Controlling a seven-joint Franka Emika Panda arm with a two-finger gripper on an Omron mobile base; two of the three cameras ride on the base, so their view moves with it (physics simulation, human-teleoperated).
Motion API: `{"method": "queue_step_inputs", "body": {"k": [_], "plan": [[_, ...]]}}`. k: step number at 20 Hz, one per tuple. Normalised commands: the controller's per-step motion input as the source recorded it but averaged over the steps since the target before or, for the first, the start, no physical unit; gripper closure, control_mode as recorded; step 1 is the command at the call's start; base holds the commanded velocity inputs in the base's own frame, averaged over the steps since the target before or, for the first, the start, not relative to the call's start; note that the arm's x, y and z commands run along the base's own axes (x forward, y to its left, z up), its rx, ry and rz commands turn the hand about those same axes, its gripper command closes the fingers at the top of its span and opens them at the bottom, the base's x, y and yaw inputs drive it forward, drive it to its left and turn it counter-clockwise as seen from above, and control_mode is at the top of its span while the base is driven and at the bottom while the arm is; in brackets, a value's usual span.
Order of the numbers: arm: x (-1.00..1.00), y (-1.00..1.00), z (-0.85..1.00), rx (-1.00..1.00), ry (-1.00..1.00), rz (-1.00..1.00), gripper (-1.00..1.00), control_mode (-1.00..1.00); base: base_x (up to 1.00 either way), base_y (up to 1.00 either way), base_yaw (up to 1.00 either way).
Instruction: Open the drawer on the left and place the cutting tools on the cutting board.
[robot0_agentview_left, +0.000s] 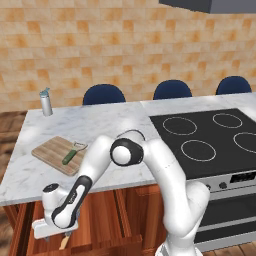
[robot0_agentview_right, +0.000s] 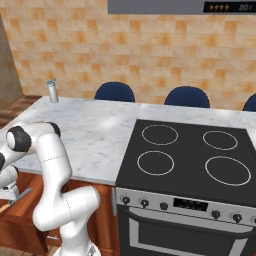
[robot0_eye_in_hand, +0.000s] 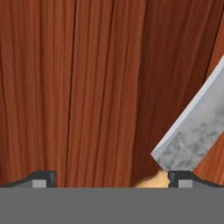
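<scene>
The drawer (robot0_agentview_left: 105, 210) stands pulled open under the left end of the counter, its reddish wood floor (robot0_eye_in_hand: 87, 87) showing in the hand view. My gripper (robot0_agentview_left: 57, 237) is low inside it, open, fingertips (robot0_eye_in_hand: 43, 178) wide apart. The knife lies on the drawer floor, its grey blade (robot0_eye_in_hand: 197, 127) running up to the right and its tan handle (robot0_eye_in_hand: 153, 179) just inside the right fingertip; nothing is gripped. The handle (robot0_agentview_left: 64, 243) also pokes out below the hand. The cutting board (robot0_agentview_left: 55, 152) lies on the counter's left part, and the green-handled peeler (robot0_agentview_left: 72, 155) rests on its right end.
A grey bottle (robot0_agentview_left: 46, 101) stands at the counter's far left corner. A black cooktop (robot0_agentview_left: 210, 140) with an oven below fills the right. Blue chair backs (robot0_agentview_left: 103, 94) line the far side. The marble counter's edge (robot0_agentview_left: 30, 192) overhangs the drawer just above my hand.
</scene>
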Motion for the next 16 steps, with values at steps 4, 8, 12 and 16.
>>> {"method": "queue_step_inputs", "body": {"k": [4, 8, 12, 16], "plan": [[0.00, 0.00, -0.29, 0.00, 0.00, -0.03, -1.00, -1.00, 0.00, 0.00, 0.00], [-0.07, -0.05, -0.04, 0.00, 0.03, -0.01, -1.00, -1.00, 0.00, 0.00, 0.00], [-0.05, -0.06, 0.00, 0.01, 0.00, 0.00, -1.00, -1.00, 0.00, 0.00, 0.00], [-0.19, -0.52, -0.02, 0.01, 0.00, 0.00, -1.00, -1.00, 0.00, 0.00, 0.00]]}}
